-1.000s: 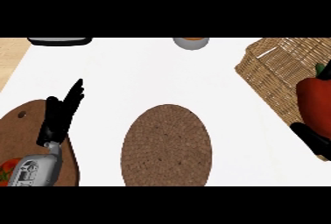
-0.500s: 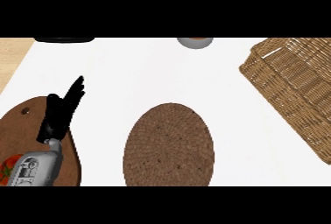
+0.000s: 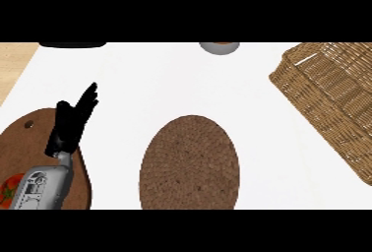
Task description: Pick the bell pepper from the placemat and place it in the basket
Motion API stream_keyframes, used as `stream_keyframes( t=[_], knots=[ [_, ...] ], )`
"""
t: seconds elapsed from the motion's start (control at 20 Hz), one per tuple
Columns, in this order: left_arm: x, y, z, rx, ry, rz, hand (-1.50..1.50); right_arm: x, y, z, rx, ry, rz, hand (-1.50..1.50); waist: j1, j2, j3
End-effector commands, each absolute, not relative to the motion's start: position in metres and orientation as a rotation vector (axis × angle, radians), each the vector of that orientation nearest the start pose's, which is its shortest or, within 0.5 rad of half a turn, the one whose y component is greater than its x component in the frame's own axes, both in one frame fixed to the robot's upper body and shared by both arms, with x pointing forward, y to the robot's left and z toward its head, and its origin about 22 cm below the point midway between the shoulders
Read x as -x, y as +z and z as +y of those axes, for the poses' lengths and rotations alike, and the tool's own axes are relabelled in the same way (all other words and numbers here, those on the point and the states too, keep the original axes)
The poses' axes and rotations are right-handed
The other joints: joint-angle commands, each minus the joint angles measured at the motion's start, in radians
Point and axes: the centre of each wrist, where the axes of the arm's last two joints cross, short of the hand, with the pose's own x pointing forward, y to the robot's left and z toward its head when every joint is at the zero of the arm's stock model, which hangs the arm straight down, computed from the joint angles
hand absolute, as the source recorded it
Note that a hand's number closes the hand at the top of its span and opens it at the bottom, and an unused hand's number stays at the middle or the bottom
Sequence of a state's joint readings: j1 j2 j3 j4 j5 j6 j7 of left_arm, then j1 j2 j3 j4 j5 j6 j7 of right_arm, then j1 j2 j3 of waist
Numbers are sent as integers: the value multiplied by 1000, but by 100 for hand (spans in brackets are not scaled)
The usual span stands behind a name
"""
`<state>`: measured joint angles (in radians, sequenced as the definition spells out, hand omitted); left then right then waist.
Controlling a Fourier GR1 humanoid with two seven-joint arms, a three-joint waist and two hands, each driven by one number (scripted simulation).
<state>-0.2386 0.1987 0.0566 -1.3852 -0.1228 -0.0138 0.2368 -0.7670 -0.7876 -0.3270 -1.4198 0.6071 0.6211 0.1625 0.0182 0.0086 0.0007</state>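
Left hand (image 3: pixel 71 127) at the view's left, open: fingers straight and close together, pointing up-view, thumb slightly apart, holding nothing. Its grey forearm (image 3: pixel 44 187) comes in from the lower edge. Both lie over a brown wooden cutting board (image 3: pixel 25 142). A red item (image 3: pixel 7 189) sits on the board just beside the forearm, cut off by the edge. Round woven placemat (image 3: pixel 190 162) is mid-counter, near the board, not touching. Wicker basket (image 3: pixel 330 98) is at the right, well apart from the hand. Grey bowl (image 3: pixel 219 47) at the top edge. Bell pepper: no visible part, can't tell where it is.
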Motion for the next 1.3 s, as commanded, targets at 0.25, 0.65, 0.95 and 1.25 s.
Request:
stream_keyframes(
  t=[0.25, 0.65, 0.95, 1.25],
  knots=[
    [-300, 40, 269, -249, -217, -1380, 0, -351, 280, -446, 997, 970, -1492, 150, 5, -2, 0],
    [-303, 24, 267, -252, -232, -1371, 0, -378, 234, -458, 961, 994, -1440, 150, 7, 1, 0],
    [-302, 20, 285, -251, -221, -1365, 0, -386, 195, -460, 778, 846, -1383, -150, 6, 2, 0],
    [-290, 29, 280, -263, -226, -1357, 0, -385, 184, -470, 740, 724, -1503, -150, 8, -1, 0]
  ],
)
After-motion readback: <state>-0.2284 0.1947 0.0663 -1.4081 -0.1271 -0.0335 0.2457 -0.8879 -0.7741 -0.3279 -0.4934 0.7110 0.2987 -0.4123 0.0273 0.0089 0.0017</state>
